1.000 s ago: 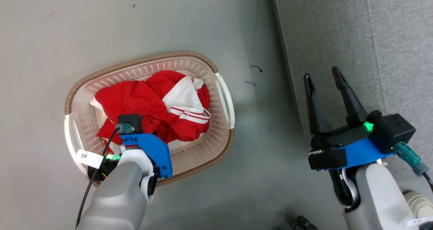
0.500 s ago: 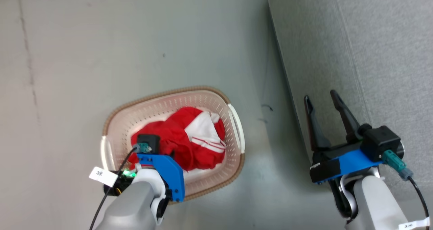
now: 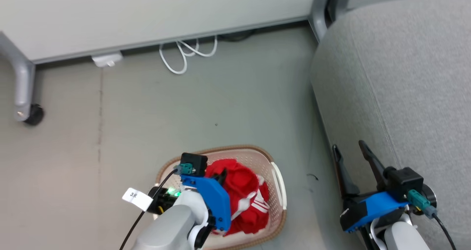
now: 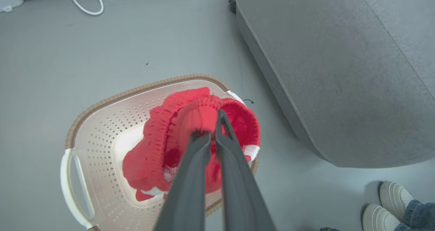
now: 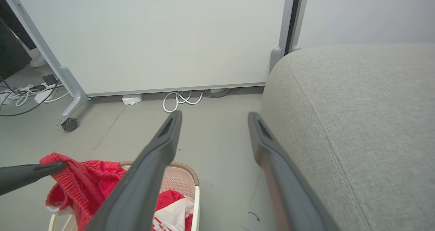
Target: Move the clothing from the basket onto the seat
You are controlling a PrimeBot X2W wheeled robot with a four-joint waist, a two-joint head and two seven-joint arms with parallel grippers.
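Red clothing (image 4: 159, 139) was clamped at the tips of the left gripper (image 4: 209, 124), jaws closed on it, hanging bunched over the basket (image 4: 102, 122). The right gripper (image 5: 214, 115) had jaws wide apart, empty, the seat (image 5: 357, 122) just beside them. A white tag (image 3: 136, 198) behind the left jaws carried writing too blurred to read.

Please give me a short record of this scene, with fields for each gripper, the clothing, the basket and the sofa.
left gripper: shut on the clothing, holding red fabric up over the basket
right gripper: open, empty, near the sofa edge
clothing: partly raised, the rest in the basket
basket: on the floor, left of the sofa
sofa: no clothing on the visible part
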